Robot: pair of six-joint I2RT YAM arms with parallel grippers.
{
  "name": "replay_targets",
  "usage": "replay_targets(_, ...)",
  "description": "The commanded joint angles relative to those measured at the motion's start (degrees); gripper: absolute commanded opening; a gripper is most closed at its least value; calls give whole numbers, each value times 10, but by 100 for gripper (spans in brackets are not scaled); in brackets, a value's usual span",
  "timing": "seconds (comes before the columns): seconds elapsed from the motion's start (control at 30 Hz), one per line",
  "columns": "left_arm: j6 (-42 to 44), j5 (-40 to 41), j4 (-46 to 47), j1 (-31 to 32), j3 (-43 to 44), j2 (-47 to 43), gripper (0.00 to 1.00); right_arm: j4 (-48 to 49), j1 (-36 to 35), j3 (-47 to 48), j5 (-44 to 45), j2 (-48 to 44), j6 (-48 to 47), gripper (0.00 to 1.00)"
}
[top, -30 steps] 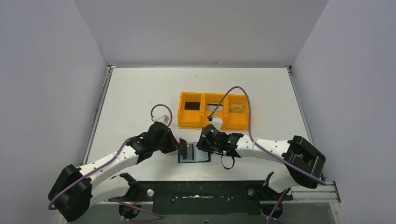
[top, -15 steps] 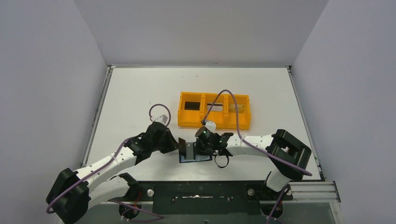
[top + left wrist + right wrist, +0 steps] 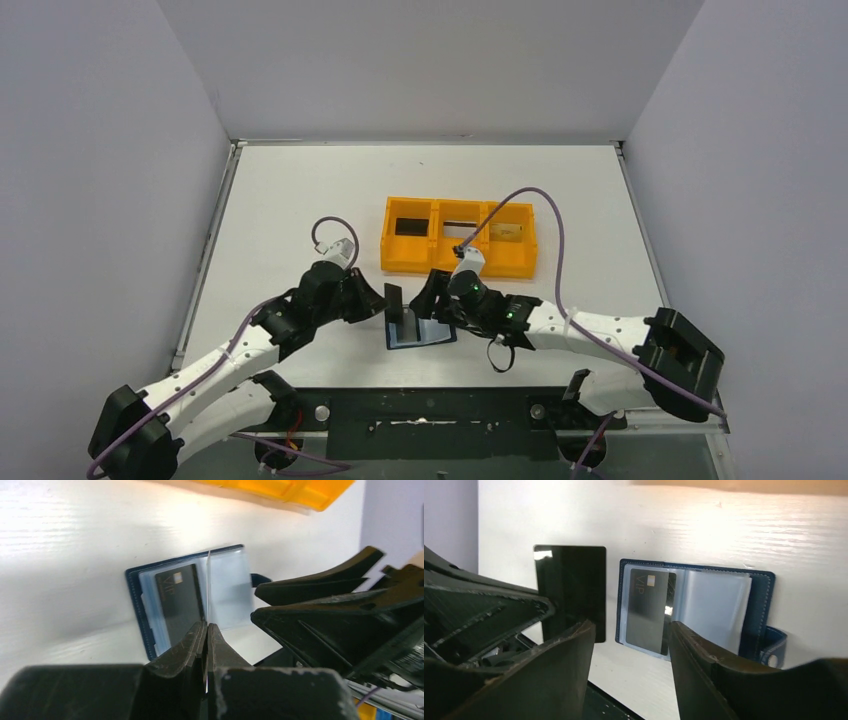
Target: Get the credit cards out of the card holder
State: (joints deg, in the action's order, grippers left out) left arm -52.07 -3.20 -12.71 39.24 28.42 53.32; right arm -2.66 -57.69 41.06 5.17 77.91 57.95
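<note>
The card holder (image 3: 432,334), navy with clear sleeves, lies open on the table in front of both arms. A dark credit card marked VIP (image 3: 646,610) sits in its left sleeve (image 3: 180,600). My left gripper (image 3: 206,627) is shut on the edge of a black credit card (image 3: 570,590), held upright just left of the card holder (image 3: 759,605) and seen edge-on as a thin line (image 3: 208,580) in the left wrist view. My right gripper (image 3: 631,630) is open above the holder's far edge, with nothing between its fingers.
An orange three-compartment tray (image 3: 458,265) stands just behind the grippers. A black flat piece (image 3: 408,227) lies in its left compartment and a pale beige one (image 3: 508,232) in its right. The two grippers (image 3: 405,305) are close together over the card holder.
My right gripper has opened and has risen a little. My left gripper still grips the black card, now more upright beside the card holder.
</note>
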Motion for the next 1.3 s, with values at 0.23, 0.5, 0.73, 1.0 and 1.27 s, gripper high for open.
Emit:
replay_targets(0.23, -4, -61, 132, -5, -19, -89, 0, 269, 65, -119, -135, -110, -9, 68)
replay_targets(0.5, -53, -129, 246, -5, -59, -97, 0, 392, 93, -131, -247, -76, 16, 66)
replay_targets(0.73, -54, -131, 255, -6, -68, -99, 0, 465, 109, -148, -302, -65, 45, 45)
replay_targets(1.0, -60, -124, 267, -14, -80, -108, 0, 510, 114, -161, -333, -51, 63, 29)
replay_targets(1.27, -69, -126, 281, -22, -94, -114, 0, 541, 116, -170, -350, -57, 68, 20)
